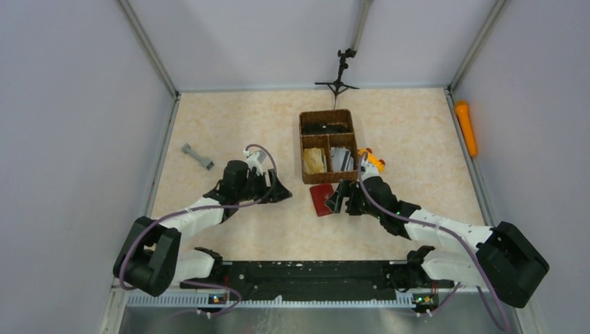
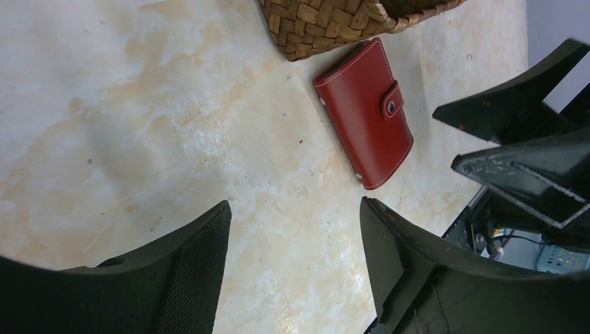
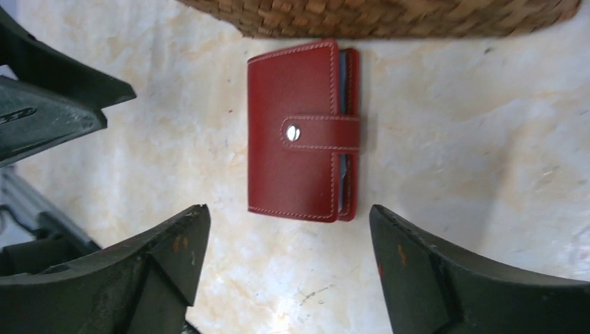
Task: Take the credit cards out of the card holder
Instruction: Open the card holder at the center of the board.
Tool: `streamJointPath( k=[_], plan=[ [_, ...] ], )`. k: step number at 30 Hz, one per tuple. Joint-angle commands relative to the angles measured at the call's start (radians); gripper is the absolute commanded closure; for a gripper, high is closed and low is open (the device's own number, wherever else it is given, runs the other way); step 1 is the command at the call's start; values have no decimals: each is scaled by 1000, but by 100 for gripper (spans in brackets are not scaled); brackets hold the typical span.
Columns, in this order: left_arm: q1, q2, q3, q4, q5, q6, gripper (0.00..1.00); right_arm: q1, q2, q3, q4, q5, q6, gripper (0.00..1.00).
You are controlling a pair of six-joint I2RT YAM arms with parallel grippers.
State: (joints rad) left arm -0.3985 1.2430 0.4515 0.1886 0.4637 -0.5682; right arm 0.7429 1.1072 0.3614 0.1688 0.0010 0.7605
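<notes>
The card holder (image 1: 321,199) is a dark red wallet lying flat on the table just in front of the basket, closed, with its snap tab (image 3: 320,132) fastened. It also shows in the left wrist view (image 2: 363,111) and the right wrist view (image 3: 296,146). A bluish edge of the credit cards (image 3: 342,69) peeks out between its flaps; the rest of them is hidden. My left gripper (image 1: 282,191) (image 2: 296,209) is open and empty, left of the holder. My right gripper (image 1: 339,198) (image 3: 289,212) is open and empty, right of the holder, close to it and not touching.
A brown woven three-compartment basket (image 1: 304,142) stands behind the holder, with flat tan and grey things in its near compartments. A grey dumbbell-like part (image 1: 197,156) lies at the left, an orange-yellow thing (image 1: 372,158) right of the basket, an orange cylinder (image 1: 466,127) by the right wall, a small tripod (image 1: 339,76) at the back.
</notes>
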Motion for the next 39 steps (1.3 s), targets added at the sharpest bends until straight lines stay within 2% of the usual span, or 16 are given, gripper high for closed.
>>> streamJointPath(
  k=[1,5,9,13,19,24,26,29,31,35,39],
  plan=[
    [-22,39,48,58,54,31,30,-7,27,135,-141,127,-164,20],
    [-47,92,69,68,82,25,34,-7,114,208,-166,113,-273,31],
    [-72,135,79,82,97,22,34,-7,221,262,-199,78,-304,45],
    [-81,211,118,62,124,22,34,-5,292,268,-189,93,-283,51],
    [-89,294,151,58,168,5,34,19,303,207,-47,-49,-248,60],
    [-93,334,175,22,169,13,34,73,303,220,-52,-77,-242,68],
    [-97,340,182,15,166,17,34,79,304,238,-87,-49,-236,66],
    [-101,344,188,1,162,25,36,80,288,249,-137,44,-214,42],
    [-104,348,193,-11,156,32,41,79,273,245,-142,75,-206,33],
    [-111,378,214,-37,155,42,52,106,292,290,-164,137,-199,31],
    [-124,409,232,-57,152,47,51,153,364,372,-237,220,-206,31]
  ],
)
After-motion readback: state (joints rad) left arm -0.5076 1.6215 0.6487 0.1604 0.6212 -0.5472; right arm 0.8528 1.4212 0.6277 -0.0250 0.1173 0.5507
